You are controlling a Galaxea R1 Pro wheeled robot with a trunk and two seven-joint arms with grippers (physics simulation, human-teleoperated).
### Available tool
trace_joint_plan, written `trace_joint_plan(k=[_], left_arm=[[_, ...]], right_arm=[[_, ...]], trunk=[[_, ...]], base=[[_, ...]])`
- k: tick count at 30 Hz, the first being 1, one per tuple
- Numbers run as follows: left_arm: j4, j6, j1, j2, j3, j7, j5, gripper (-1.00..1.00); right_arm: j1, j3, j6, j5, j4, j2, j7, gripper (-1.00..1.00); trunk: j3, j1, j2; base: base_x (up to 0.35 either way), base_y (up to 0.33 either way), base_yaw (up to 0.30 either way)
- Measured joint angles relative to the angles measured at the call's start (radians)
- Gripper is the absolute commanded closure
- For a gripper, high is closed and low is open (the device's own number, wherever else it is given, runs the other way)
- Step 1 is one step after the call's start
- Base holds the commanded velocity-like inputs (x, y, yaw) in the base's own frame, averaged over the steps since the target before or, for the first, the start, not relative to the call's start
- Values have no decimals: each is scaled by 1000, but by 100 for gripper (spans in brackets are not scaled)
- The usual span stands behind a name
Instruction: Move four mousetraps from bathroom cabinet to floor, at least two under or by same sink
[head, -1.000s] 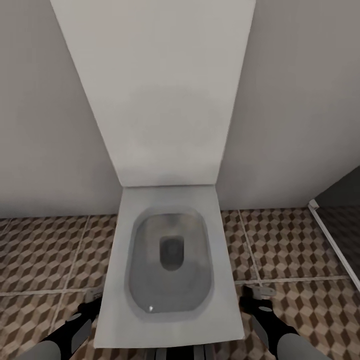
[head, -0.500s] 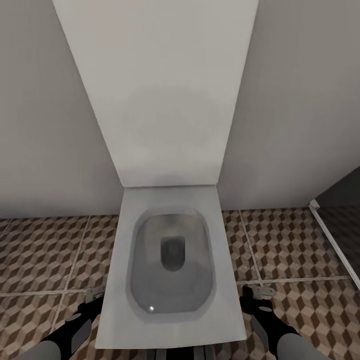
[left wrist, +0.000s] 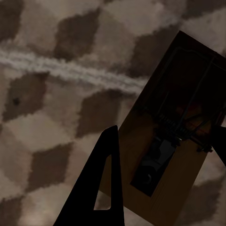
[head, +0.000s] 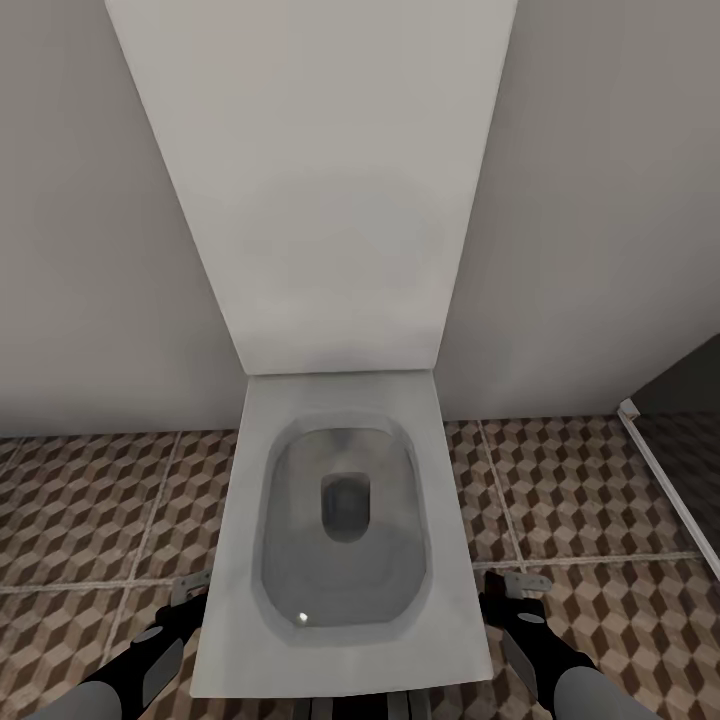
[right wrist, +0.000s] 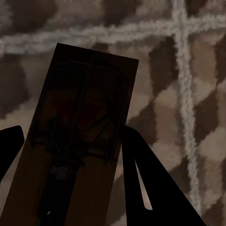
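Cube-patterned brown, beige and white bathroom floor tiles [head: 90, 510] under a plain grey wall [head: 600, 220]. A white rectangular toilet with its lid up [head: 335, 520] fills the space straight ahead at 12 o'clock, between our arms. Left gripper [left wrist: 165, 179] clamps a flat brown wooden mousetrap with metal wire parts [left wrist: 165, 160], long axis along the fingers. Right gripper [right wrist: 70, 146] clamps a second brown mousetrap [right wrist: 80, 141], also lengthwise along the fingers. Both traps hang above the tiles.

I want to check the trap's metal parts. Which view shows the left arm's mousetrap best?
The left wrist view: the mousetrap lies close between the fingers, spring visible. In the head view, it can't be made out at the left gripper.
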Motion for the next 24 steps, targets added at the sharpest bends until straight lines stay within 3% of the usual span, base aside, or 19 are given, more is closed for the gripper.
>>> trace_joint_plan(k=[9,16,24], left_arm=[[0,0,0,0,0,0,0,100],[0,0,0,1,-1,0,0,100],[0,0,0,1,-1,0,0,100]], right_arm=[[0,13,-1,9,1,-1,14,100],[0,17,-5,15,1,-3,70,100],[0,19,-65,52,10,-4,89,100]], trunk=[[0,0,0],[0,0,0],[0,0,0]], base=[[0,0,0],[0,0,0],[0,0,0]])
